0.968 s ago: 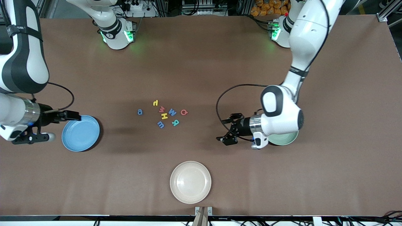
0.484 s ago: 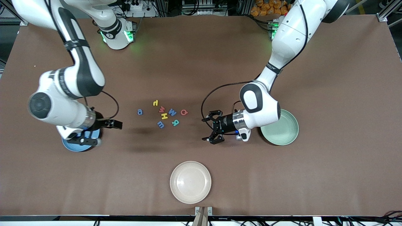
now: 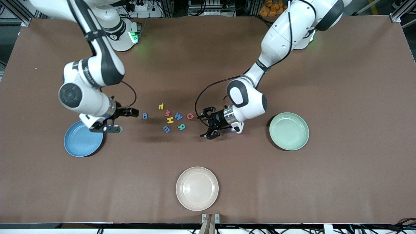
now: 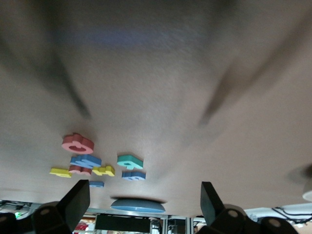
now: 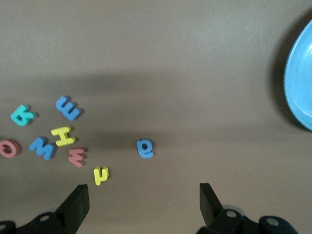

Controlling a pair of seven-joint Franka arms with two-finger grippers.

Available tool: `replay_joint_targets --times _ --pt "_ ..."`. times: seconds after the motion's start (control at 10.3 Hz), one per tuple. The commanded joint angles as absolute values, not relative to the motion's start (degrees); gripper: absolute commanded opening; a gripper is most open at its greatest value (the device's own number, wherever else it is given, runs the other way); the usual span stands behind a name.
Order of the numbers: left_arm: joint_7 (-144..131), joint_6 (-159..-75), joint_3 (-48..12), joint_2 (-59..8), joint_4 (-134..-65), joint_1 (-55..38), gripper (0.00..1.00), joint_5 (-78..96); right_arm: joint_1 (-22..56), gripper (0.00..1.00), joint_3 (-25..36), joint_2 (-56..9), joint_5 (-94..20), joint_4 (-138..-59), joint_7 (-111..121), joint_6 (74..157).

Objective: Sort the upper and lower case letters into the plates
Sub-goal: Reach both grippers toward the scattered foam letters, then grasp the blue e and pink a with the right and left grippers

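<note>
**Both grippers flank the letter pile, nothing sorted yet**

Nearest the front camera I see a cream-white plate [image 3: 197,188], which I judge is no part of the job. Farther up the table [image 3: 341,182], the blue plate [image 3: 83,139] lies toward the right arm's end and the green plate [image 3: 289,131] toward the left arm's end. Both are bare.

All eight letters [image 3: 169,117] lie loose between the plates.

The right gripper [image 3: 126,121], jaws apart and holding nothing, hangs over the table between the blue plate and the pile. The blue a [image 3: 145,115] lies just beside it, toward the left arm's end, apart from the rest, so I judge it the easy first pick.

The left gripper [image 3: 205,125], jaws also apart and holding nothing, is over bare table with the red Q [image 3: 190,116] just beside it, toward the right arm's end.

Each letter is too compact to have a useful long axis.

The only writing is the letters themselves: a, Q, H, M, R and m are legible. I see no brands.
</note>
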State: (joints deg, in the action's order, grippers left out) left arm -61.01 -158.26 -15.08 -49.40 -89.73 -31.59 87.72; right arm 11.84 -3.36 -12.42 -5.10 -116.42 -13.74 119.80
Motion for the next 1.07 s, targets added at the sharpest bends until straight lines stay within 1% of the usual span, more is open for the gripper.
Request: replay_joint_targets --times 0.0,0.1,0.19,0.29,0.48,0.58,0.68,0.77,0.97 --pt "-61.9 -163.5 -17.2 -49.2 -88.9 -32.3 1.0 90.4 12.9 1.0 -3.2 -7.5 -3.9 -127.1 -14.3 127.1" --pt "-62.0 -164.3 -18.0 -49.2 -88.9 -32.3 1.0 90.0 13.4 1.0 -3.2 -7.7 -3.8 -128.3 -14.3 129.0" --pt "-62.0 -167.1 -18.9 -49.2 -88.9 -32.8 1.0 89.2 14.3 1.0 -3.2 -8.4 -3.2 -128.4 -14.1 129.8" --pt "-62.0 -168.4 -19.2 -49.5 -88.9 -33.5 1.0 87.7 15.2 1.0 -3.2 -9.4 -0.6 -128.5 -14.0 131.0" --pt "-62.0 -169.3 -19.2 -50.7 -88.7 -34.4 1.0 86.4 17.6 1.0 -3.2 -11.5 0.2 -128.8 -14.7 134.3" --pt "-62.0 -171.5 -19.2 -50.9 -88.7 -35.8 1.0 86.0 17.5 1.0 -3.2 -12.4 0.2 -129.8 -14.7 137.8" --pt "-62.0 -171.9 -19.2 -51.1 -88.8 -36.2 1.0 86.1 17.5 1.0 -3.2 -13.5 0.2 -130.1 -14.6 140.4" --pt "-62.1 -172.3 -19.2 -51.4 -88.9 -36.7 1.0 86.0 17.5 1.0 -3.2 -14.7 0.3 -129.9 -14.5 141.6" --pt "-62.1 -176.5 -19.2 -52.5 -88.7 -37.7 1.0 86.2 17.2 1.0 -3.1 -16.1 2.5 -130.1 -14.0 144.2"
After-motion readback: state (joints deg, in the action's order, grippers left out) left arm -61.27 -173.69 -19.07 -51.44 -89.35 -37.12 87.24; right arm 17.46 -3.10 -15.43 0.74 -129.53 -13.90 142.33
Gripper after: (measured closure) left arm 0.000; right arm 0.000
